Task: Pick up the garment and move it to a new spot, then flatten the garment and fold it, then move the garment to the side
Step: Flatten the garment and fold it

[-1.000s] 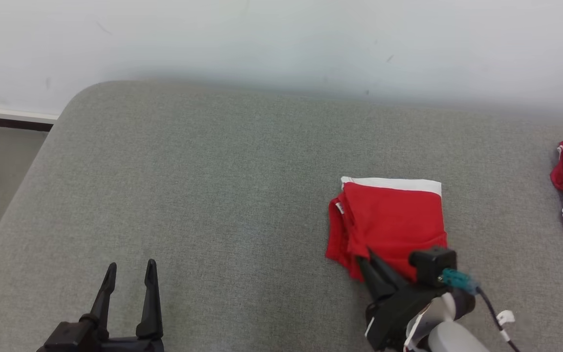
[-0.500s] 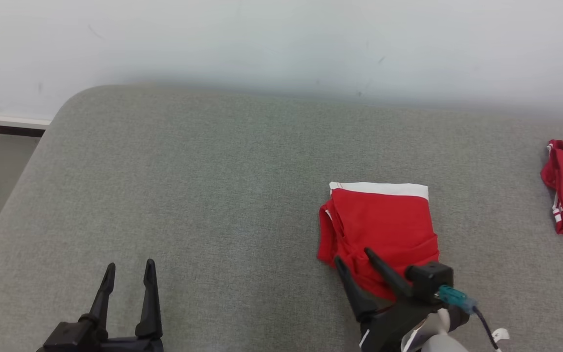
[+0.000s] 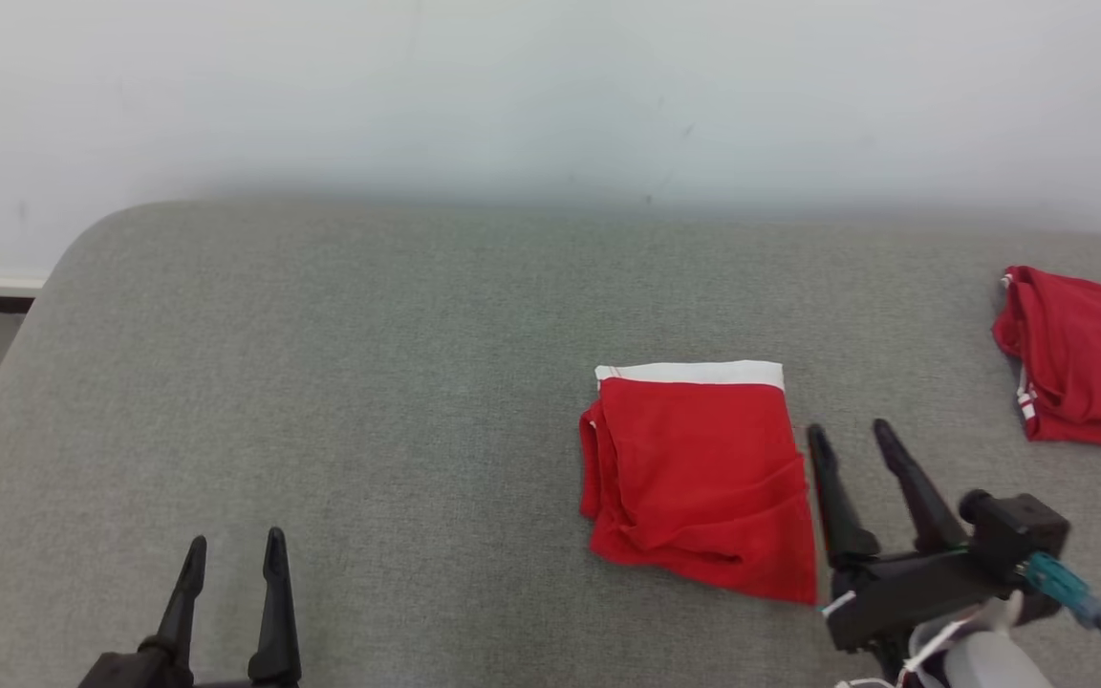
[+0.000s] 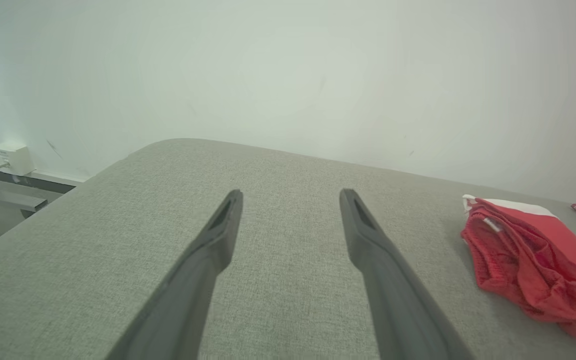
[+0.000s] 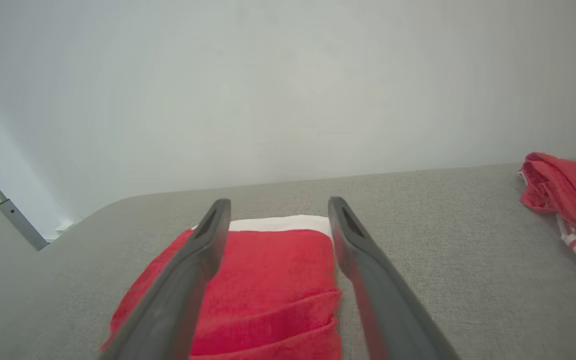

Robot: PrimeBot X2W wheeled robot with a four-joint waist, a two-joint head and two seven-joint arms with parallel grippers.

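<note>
Two fingers of my right pincer (image 3: 847,430) stand spread, holding nothing; the folded red garment (image 3: 699,478) lies just to their left. To shift it aside, I should pinch all layers at one edge and drag low.

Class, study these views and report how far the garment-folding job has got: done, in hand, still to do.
Done: the red garment lies folded in a compact rectangle on the grey cushion, white band at the far edge. In hand: nothing; the right gripper stands open at its right edge, the left gripper open and apart. Left: probably only the move aside, unless this spot already counts.
</note>
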